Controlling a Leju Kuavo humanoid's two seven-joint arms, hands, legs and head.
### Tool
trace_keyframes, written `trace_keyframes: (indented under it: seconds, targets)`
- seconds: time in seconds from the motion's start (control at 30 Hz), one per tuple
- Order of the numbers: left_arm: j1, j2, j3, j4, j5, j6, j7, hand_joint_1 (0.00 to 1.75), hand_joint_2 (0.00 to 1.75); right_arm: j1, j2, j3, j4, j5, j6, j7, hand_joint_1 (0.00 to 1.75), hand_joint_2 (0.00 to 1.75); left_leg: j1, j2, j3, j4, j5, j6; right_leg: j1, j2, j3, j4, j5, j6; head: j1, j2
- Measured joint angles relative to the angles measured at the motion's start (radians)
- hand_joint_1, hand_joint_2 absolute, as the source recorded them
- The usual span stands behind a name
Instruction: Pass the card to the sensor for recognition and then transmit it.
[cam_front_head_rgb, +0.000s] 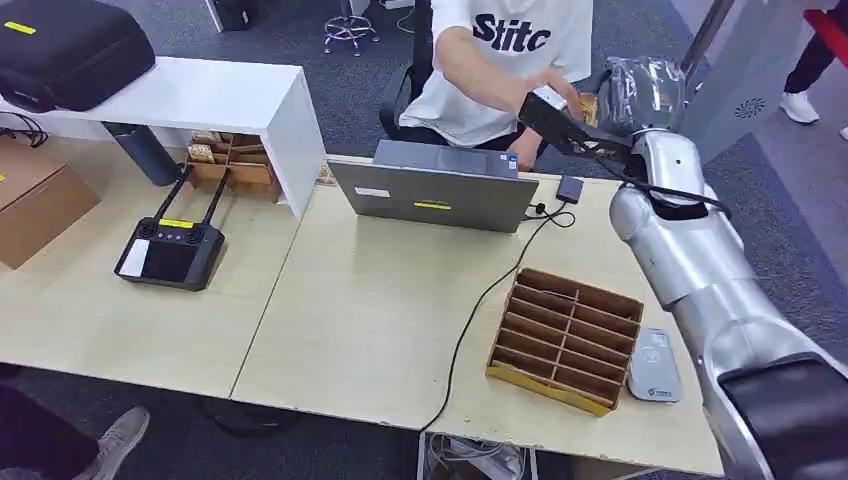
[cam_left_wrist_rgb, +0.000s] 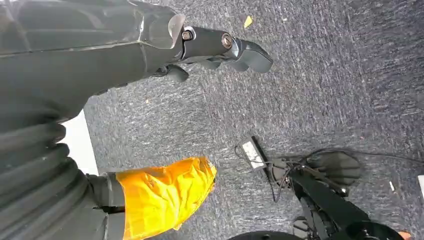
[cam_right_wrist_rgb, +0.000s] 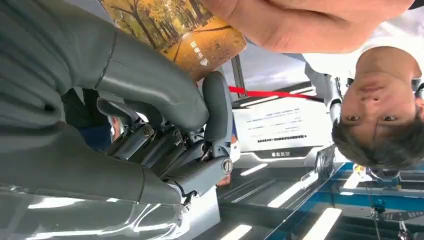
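My right hand (cam_front_head_rgb: 552, 112) is raised past the far edge of the table toward a seated person in a white shirt (cam_front_head_rgb: 505, 50). It holds a card (cam_right_wrist_rgb: 192, 37) printed with autumn trees, with the thick thumb (cam_right_wrist_rgb: 150, 82) pressed against it. The person's hand (cam_right_wrist_rgb: 300, 22) grips the card's far end; in the head view the card (cam_front_head_rgb: 588, 106) peeks out between the two hands. The grey card sensor (cam_front_head_rgb: 654, 366) lies flat on the table near my right arm. My left hand (cam_left_wrist_rgb: 220, 46) hangs over the carpet, holding nothing.
A brown cardboard divider box (cam_front_head_rgb: 566, 338) sits beside the sensor. A grey laptop (cam_front_head_rgb: 440, 190) stands at the table's back edge, its cable trailing forward. A black remote controller (cam_front_head_rgb: 170, 250) lies on the left table, near a white shelf (cam_front_head_rgb: 215, 95) with a black case (cam_front_head_rgb: 70, 45).
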Motion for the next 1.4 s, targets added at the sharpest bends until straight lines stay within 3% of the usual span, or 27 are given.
trace_keyframes:
  seconds: [0.13,0.17,0.2,0.9,1.17,1.4]
  targets:
    - [0.003,-0.007,0.009,-0.027,-0.005,-0.003,0.0,0.0,1.75,0.0,0.005,0.0,0.0,-0.023,-0.002,-0.01,1.75,1.75,0.0,0.0,0.0,0.0,0.0,0.0,0.0,0.0,0.0,0.0,0.0,0.0,0.0,0.0]
    - [0.004,-0.008,0.01,-0.032,-0.005,-0.004,0.0,0.0,1.75,0.0,0.006,0.0,0.0,-0.026,-0.002,-0.01,1.47,1.75,0.0,0.0,0.0,0.0,0.0,0.0,0.0,0.0,0.0,0.0,0.0,0.0,0.0,0.0]
    - [0.004,-0.008,0.011,-0.035,-0.005,-0.005,0.0,0.0,1.75,0.0,0.007,0.0,0.0,-0.027,-0.002,-0.01,0.0,1.75,0.0,0.0,0.0,0.0,0.0,0.0,0.0,0.0,0.0,0.0,0.0,0.0,0.0,0.0]
    - [0.05,-0.017,-0.027,-0.088,0.051,-0.007,0.024,0.0,1.75,0.025,-0.011,-0.035,-0.145,-0.154,-0.122,-0.141,0.0,1.75,0.0,0.001,0.0,0.0,0.0,0.0,0.0,0.001,-0.002,0.0,0.0,0.0,0.0,0.0]
    - [0.06,-0.018,-0.05,-0.103,0.084,-0.003,0.028,0.0,1.75,0.069,-0.03,-0.115,-0.319,-0.246,-0.177,-0.191,0.0,1.75,0.0,0.001,-0.001,0.0,0.0,0.0,0.0,0.001,-0.002,0.0,0.0,0.0,0.0,0.0]
    - [0.092,-0.021,-0.096,-0.135,0.17,0.012,0.075,0.0,1.75,0.126,-0.035,-0.195,-0.503,-0.375,-0.215,-0.242,0.0,1.75,0.0,0.001,-0.001,0.0,0.0,0.0,0.0,0.001,-0.003,0.0,0.0,0.0,0.0,0.0]
